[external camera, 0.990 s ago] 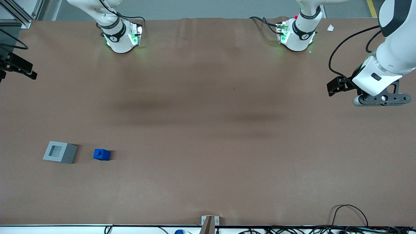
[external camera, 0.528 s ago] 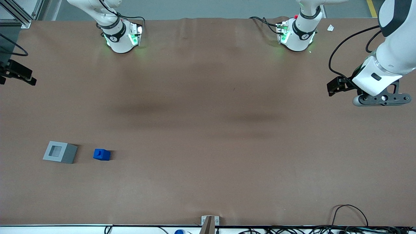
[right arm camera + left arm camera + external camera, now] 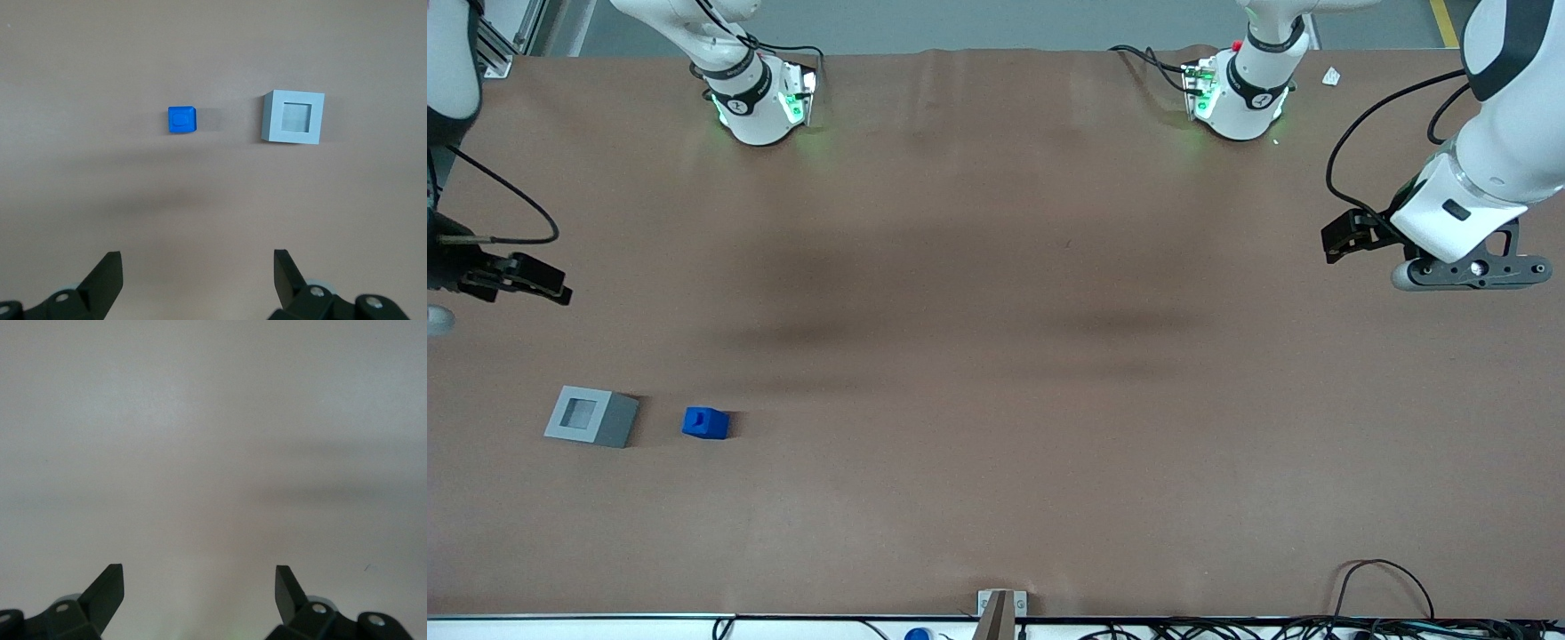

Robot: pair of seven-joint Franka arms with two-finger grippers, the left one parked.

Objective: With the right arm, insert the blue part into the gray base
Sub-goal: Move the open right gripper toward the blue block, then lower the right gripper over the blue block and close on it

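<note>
Down the front view's left edge the gripper (image 3: 534, 283) has travelled toward the blue part (image 3: 705, 423) and gray base (image 3: 591, 417), fingers (image 3: 107, 277) spread wide and empty: the approach is under way.

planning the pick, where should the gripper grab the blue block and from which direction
Probably from straight above, closing on two opposite flat side walls of the blue block. It sits upright on the table with its small stub facing up, and the gray box stands apart beside it, so each side looks free. The gripper, open, hangs well above and farther from the front camera than both.
</note>
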